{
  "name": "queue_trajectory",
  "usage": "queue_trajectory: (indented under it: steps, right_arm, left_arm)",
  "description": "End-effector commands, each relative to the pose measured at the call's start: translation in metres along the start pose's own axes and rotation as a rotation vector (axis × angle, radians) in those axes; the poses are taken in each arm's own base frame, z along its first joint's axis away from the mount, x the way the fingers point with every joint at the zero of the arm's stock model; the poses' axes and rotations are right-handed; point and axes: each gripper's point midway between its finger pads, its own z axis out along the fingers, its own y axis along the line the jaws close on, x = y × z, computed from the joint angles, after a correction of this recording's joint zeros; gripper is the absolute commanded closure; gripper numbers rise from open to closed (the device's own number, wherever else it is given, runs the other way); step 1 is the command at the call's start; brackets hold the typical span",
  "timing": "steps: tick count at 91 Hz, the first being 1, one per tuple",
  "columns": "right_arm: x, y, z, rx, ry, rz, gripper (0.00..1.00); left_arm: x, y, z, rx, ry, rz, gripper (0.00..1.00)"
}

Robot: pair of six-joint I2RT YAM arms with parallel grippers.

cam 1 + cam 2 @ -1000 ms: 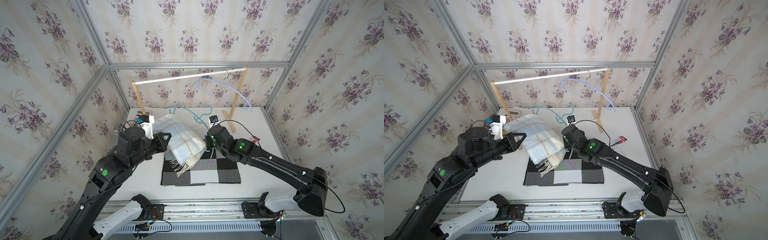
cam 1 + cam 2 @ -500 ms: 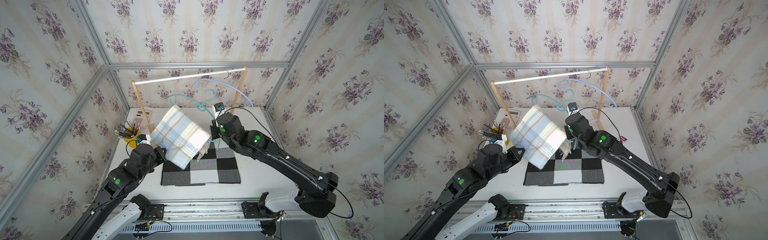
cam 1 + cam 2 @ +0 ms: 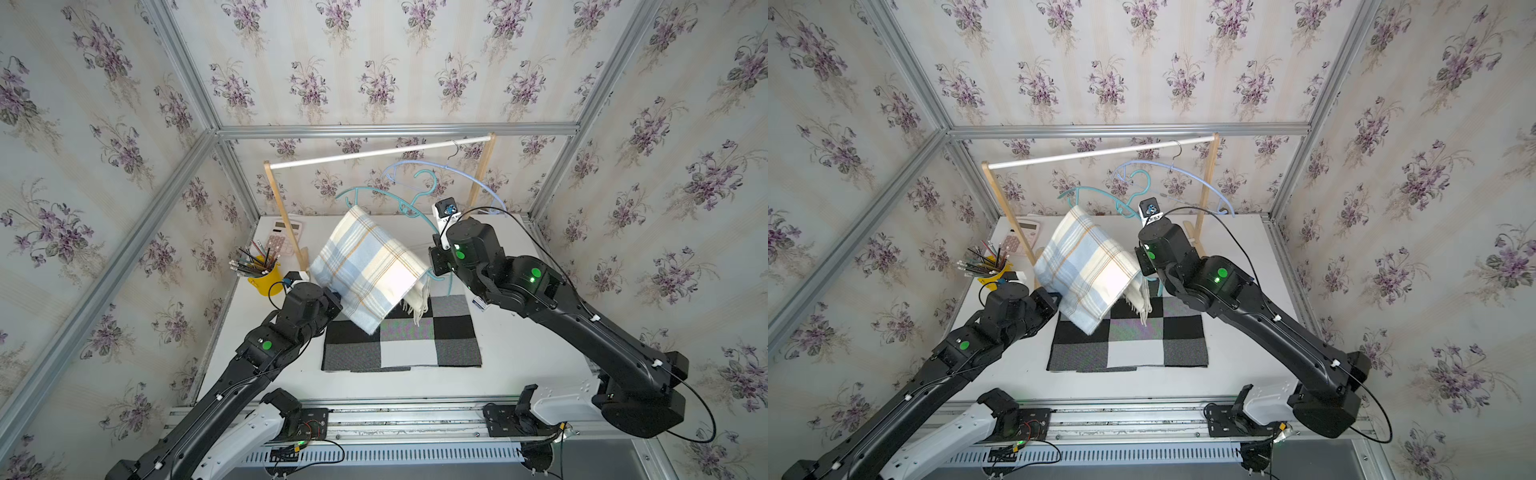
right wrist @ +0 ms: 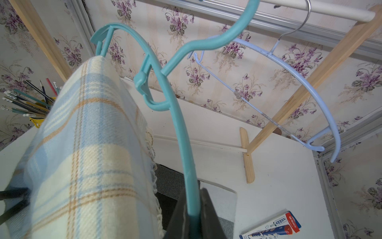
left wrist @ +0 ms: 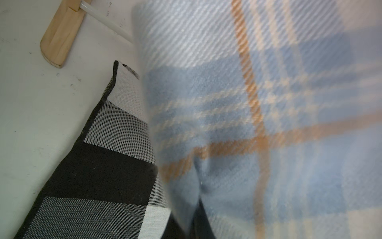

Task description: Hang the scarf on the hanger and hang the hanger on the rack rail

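Fingers (image 4: 208,214) of my right gripper (image 4: 193,209) are clamped on the teal hanger (image 4: 179,132), at 3 o'clock of the scarf (image 3: 365,266). My left gripper (image 3: 334,296) pinches the scarf's edge at 8 o'clock. Scarf is draped over the hanger, above the mat (image 3: 415,353) at its 11 o'clock.

Plaid scarf (image 3: 1088,270) draped over teal hanger (image 3: 1100,191) at frame centre, lifted above checkered mat (image 3: 1129,345).
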Motion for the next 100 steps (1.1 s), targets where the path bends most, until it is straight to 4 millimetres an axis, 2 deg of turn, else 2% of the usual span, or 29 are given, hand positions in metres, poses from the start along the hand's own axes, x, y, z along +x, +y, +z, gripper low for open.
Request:
queue_trajectory:
  steps: [1,16,40,59,62,71,75,77,100]
  right_arm:
    - [-0.026,-0.013,-0.008,0.049,-0.109,0.073,1.00]
    - [-0.030,-0.010,-0.012,0.016,-0.132,0.086,1.00]
    - [-0.041,-0.015,-0.024,0.000,-0.198,0.106,1.00]
    - [-0.047,-0.019,-0.034,-0.008,-0.252,0.123,1.00]
    - [-0.048,-0.020,-0.035,-0.008,-0.254,0.123,1.00]
    - [-0.050,-0.022,-0.037,-0.004,-0.265,0.126,1.00]
    - [-0.051,-0.023,-0.039,-0.002,-0.274,0.130,1.00]
    - [-0.051,-0.024,-0.040,-0.002,-0.279,0.131,1.00]
    - [-0.056,-0.022,-0.041,-0.008,-0.264,0.108,1.00]
  left_arm:
    - [0.009,-0.004,0.014,0.025,0.047,-0.023,1.00]
    - [0.024,-0.034,0.034,0.139,0.146,-0.006,1.00]
    - [0.047,-0.062,0.064,0.197,0.309,-0.034,1.00]
    - [0.058,-0.076,0.075,0.219,0.365,-0.031,0.99]
    - [0.059,-0.078,0.076,0.222,0.371,-0.026,0.96]
    - [0.061,-0.079,0.077,0.216,0.377,-0.011,0.90]
    - [0.061,-0.076,0.077,0.207,0.374,-0.008,0.93]
    - [0.060,-0.074,0.077,0.198,0.370,-0.006,1.00]
    - [0.049,-0.055,0.081,0.117,0.321,0.018,1.00]
